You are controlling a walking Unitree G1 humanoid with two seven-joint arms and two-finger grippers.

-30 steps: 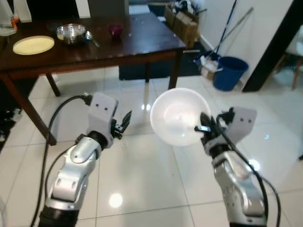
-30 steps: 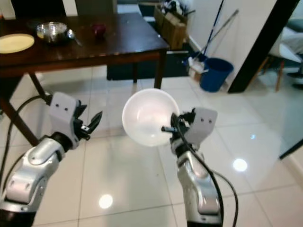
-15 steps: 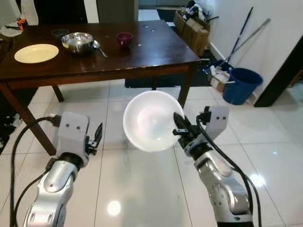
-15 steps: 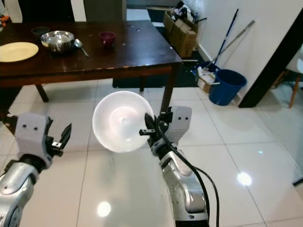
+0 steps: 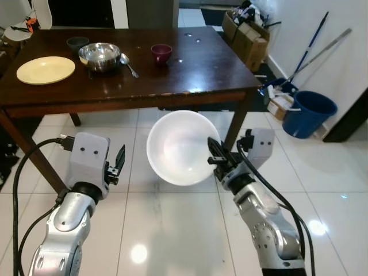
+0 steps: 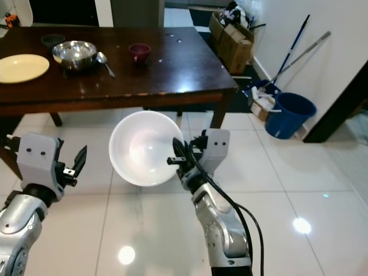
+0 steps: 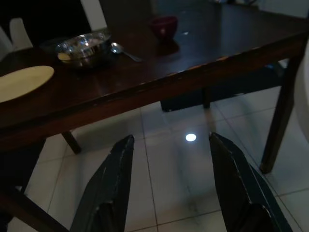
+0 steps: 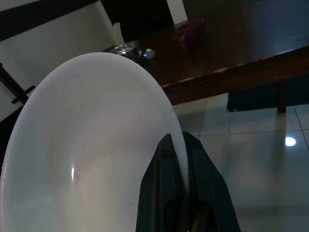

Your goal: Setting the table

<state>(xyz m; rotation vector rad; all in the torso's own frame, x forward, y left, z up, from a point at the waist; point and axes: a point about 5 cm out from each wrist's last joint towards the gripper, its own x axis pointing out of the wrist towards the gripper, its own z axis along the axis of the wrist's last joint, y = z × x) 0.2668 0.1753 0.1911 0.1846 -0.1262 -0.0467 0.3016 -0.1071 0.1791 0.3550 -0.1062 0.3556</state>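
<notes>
A round white plastic bowl [image 5: 181,146] is held at frame centre, tipped on edge with its hollow facing the camera, its rim pinched by the right gripper [image 5: 214,158]. The left gripper [image 7: 170,186], fingers spread and empty, is seen at lower left, before the dark wooden table [image 5: 190,69] across the top.

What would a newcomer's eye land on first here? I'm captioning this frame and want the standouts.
First, the big white bowl, held up in front of the robot over the tiled floor, the right gripper with its jaws shut on the bowl's rim. Behind it stands the dark wooden table, already bearing a yellow plate, a steel bowl with a spoon beside it, and a small red cup. The left gripper hangs open, holding nothing.
</notes>
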